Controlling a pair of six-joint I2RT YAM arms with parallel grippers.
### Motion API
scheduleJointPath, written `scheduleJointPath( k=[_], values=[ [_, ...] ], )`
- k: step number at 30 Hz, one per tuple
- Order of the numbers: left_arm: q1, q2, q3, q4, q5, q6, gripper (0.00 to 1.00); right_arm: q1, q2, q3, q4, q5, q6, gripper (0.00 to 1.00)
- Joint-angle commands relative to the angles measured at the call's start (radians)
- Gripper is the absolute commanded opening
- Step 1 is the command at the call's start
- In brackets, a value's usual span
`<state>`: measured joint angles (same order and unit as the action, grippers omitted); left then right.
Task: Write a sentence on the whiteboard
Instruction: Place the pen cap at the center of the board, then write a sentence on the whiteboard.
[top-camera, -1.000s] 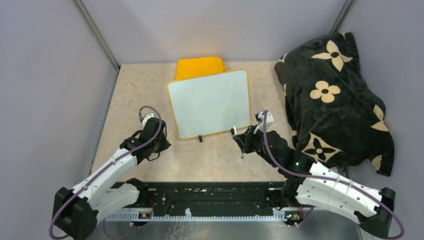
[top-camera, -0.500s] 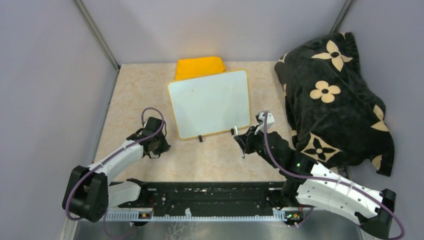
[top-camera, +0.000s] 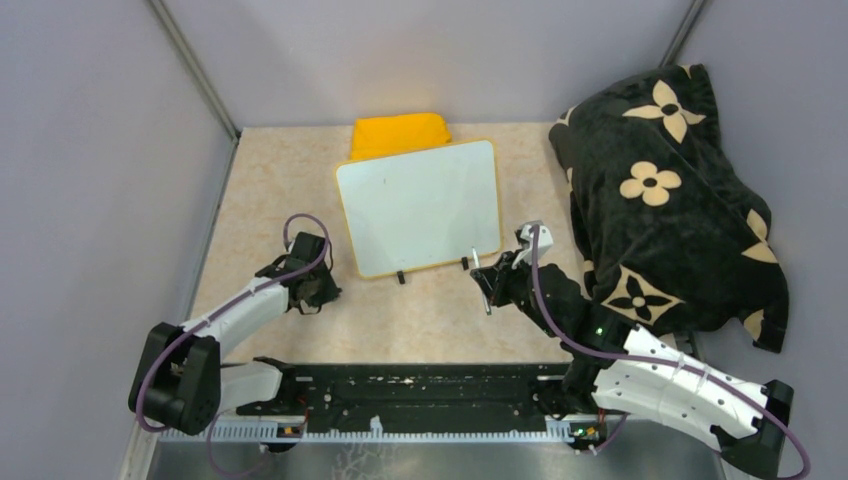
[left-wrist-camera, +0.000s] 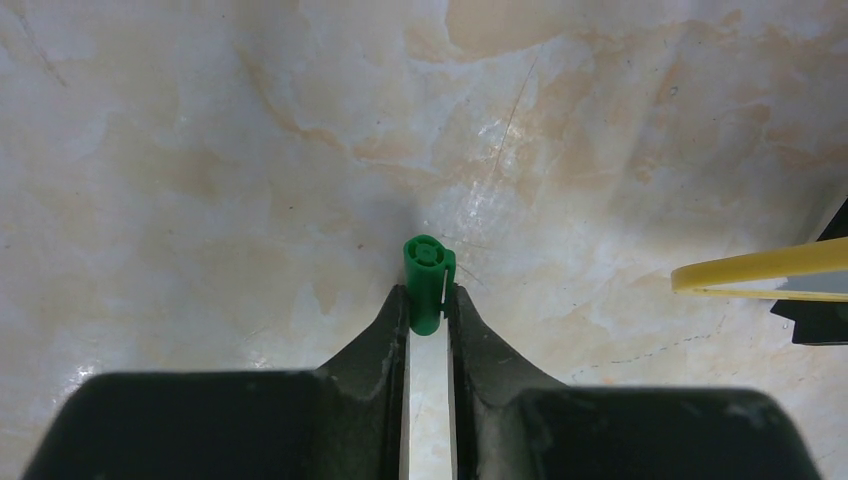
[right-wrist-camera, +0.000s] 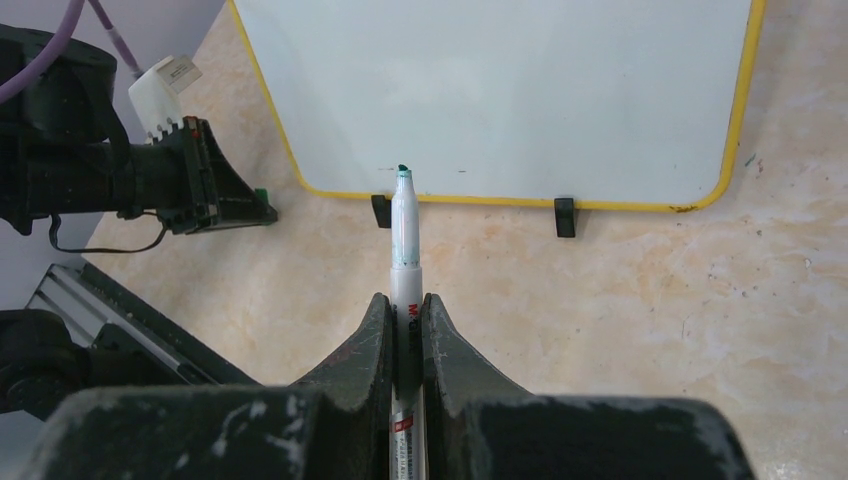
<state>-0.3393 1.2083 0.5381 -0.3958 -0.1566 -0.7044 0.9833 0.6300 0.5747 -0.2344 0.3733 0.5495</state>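
- Left fingers (left-wrist-camera: 395, 312): pressed on both sides of a green cap (left-wrist-camera: 428, 280), low over bare worktop (top-camera: 420, 320). It looks like a grip, with the cap poking past the tips.
- Right fingers (right-wrist-camera: 378, 322): clamped on the marker (right-wrist-camera: 403, 230). It is uncapped, with the green tip pointing forward and reaching the near rim of the whiteboard (top-camera: 420, 205).
- The whiteboard lies flat mid-worktop between the two arms. Its black clips (right-wrist-camera: 565, 216) are on the near edge and we see no writing on it yet.
- The far edge meets the folded yellow cloth (top-camera: 400, 132). We cannot tell whether it rests on the cloth or just beside it.
- Risk 1: the grip sits near the middle of the barrel with both ends free. We expect tip pressure to pivot or slide the marker in the fingers, giving skewed strokes.
- Risk 2: nothing pins the board. Stroke drag could push it, more so if the far edge rides on the cloth and rocks.
- Risk 3: the left arm is busy with the cap, so it is not bracing the board. If let go, the cap may roll.
- Risk 4: the black flowered blanket (top-camera: 665, 190) lies close to the right arm. Wide strokes to that side could snag it or the cable.
- Risk 5: too steep or too shallow a tip angle would give faint or broken lines.
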Motion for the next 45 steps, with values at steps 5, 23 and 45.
scheduleJointPath(
  k=[5,23,45],
  values=[
    [0.008,0.005,-0.016,0.023,0.014,-0.003,0.26,0.0,0.005,0.011,0.024,0.012,-0.019,0.0],
    [0.008,-0.066,-0.008,-0.005,0.008,-0.017,0.35,0.0,-0.001,0.019,0.007,0.005,-0.02,0.0],
    [0.008,-0.455,0.193,0.125,0.467,0.099,0.78,0.0,0.033,0.064,0.09,-0.116,-0.127,0.0]
  ],
)
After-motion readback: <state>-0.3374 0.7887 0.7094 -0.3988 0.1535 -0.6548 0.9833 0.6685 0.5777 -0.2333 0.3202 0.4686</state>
